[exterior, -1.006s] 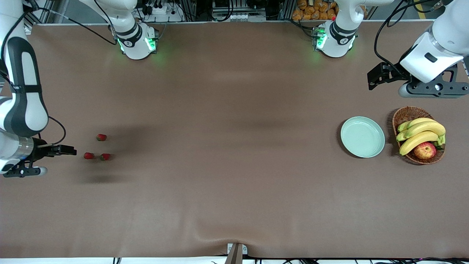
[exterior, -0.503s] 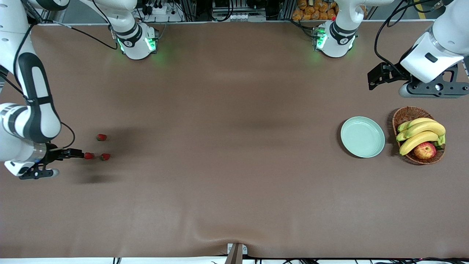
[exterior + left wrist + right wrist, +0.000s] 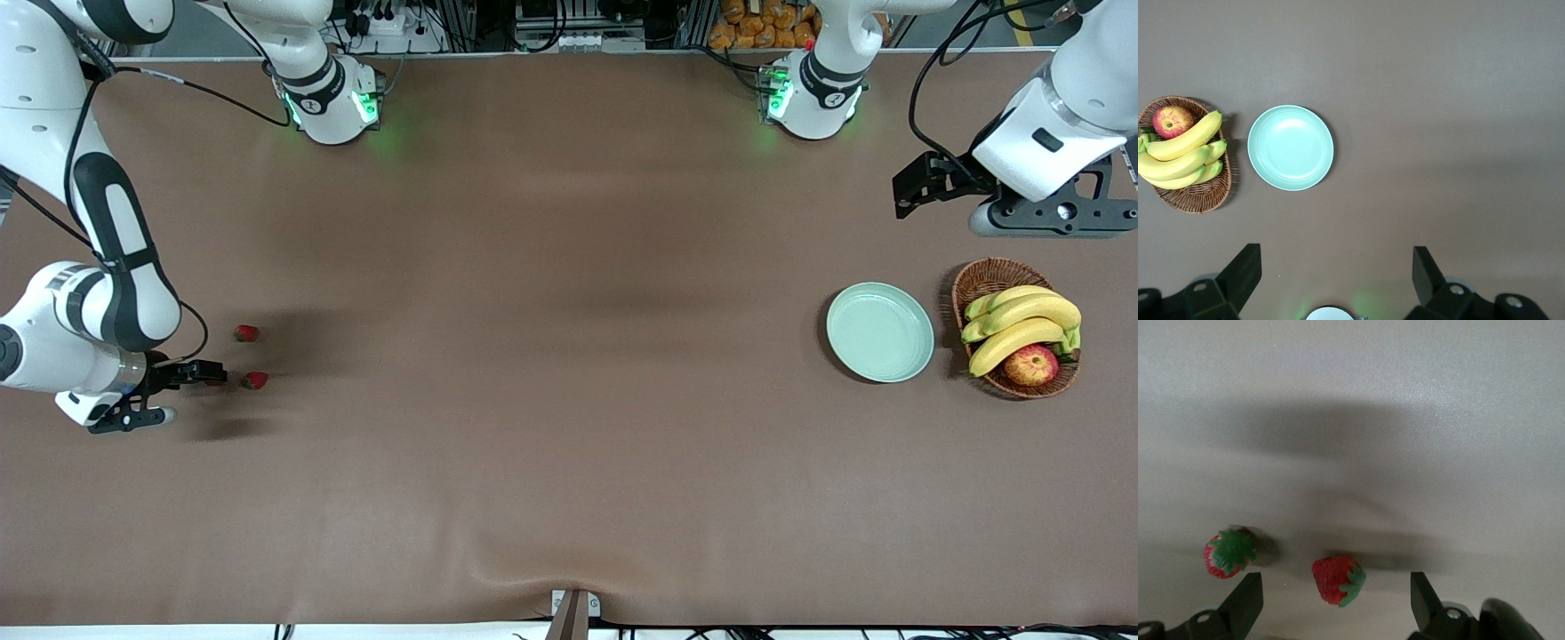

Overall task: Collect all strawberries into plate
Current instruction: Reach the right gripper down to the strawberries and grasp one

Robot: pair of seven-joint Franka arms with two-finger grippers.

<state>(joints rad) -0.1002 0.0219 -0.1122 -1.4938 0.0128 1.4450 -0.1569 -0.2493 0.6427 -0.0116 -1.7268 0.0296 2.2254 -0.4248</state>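
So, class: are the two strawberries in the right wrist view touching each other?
Apart. The right wrist view shows bare table between one strawberry and the other strawberry.

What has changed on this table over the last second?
The right arm's tool has moved in from the table's end and now sits over the strawberry nearest it, which it hides in the front view. Its fingers stand open, nothing gripped. The other two strawberries, the plate, the basket and the waiting left tool have not moved.
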